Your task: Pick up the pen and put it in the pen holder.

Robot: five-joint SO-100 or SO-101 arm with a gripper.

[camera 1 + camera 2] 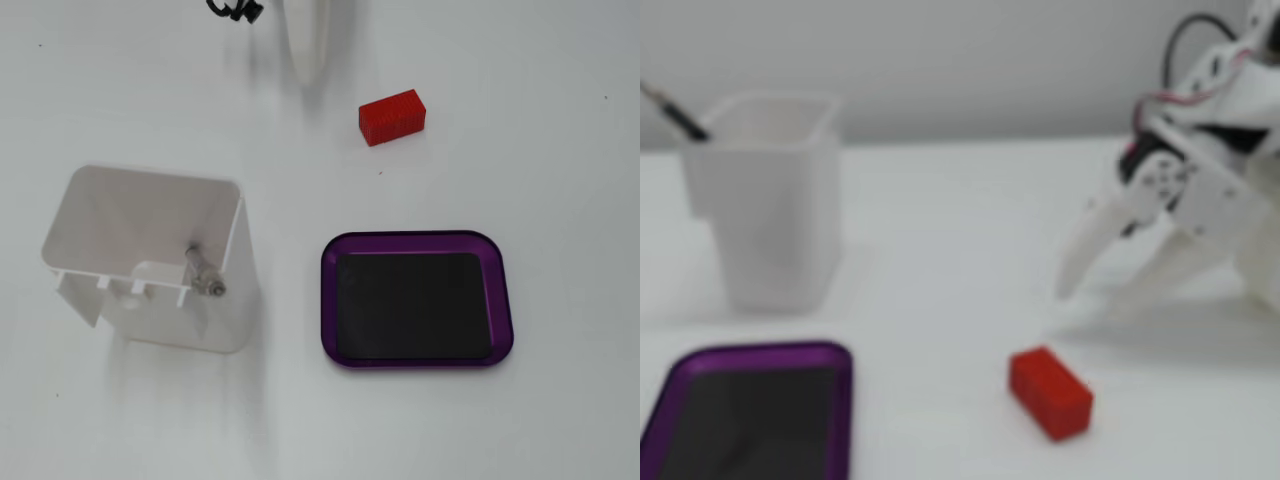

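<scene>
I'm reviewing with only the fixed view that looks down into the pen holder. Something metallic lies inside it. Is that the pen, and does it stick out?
Observer: Yes. In a fixed view the pen pokes out slanted past the pen holder's left rim.
Operator: I see just one white fingertip at my top edge. Is the claw holding anything?
Observer: No. The claw is open and empty, its fingertips low near the table.

Bright, even light with soft faint shadows — one fixed view sharp, the other blurred throughout.
</scene>
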